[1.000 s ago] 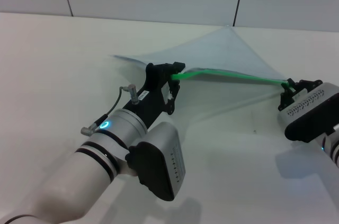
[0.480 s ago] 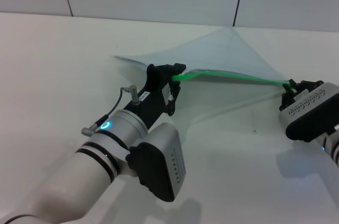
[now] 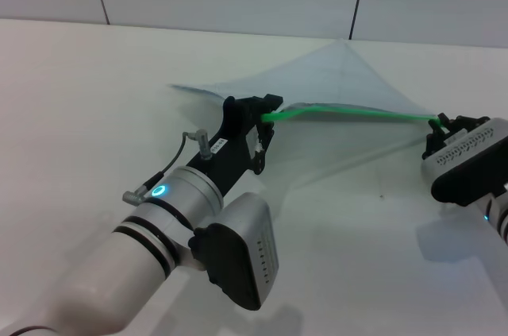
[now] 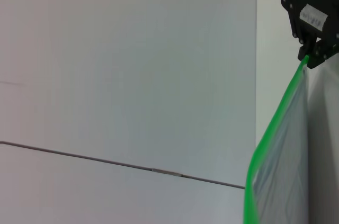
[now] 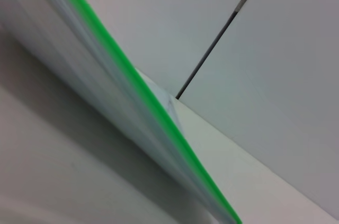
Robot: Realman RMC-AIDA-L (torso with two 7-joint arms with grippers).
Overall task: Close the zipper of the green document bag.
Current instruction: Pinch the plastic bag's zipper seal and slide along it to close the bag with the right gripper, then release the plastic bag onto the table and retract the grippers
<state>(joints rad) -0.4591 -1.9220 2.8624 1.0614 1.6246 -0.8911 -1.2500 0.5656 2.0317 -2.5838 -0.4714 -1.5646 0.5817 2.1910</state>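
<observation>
No text, brand or number can be read anywhere. The right gripper [image 4: 313, 20] carries a small white label with dark print in the left wrist view, and the left gripper [image 3: 263, 117] bears a similar sticker, both too small to make out.

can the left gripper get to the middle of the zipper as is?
Probably not without letting go: the left gripper is shut on one end of the zipper, the right gripper on the other. The span between looks unobstructed.
</observation>
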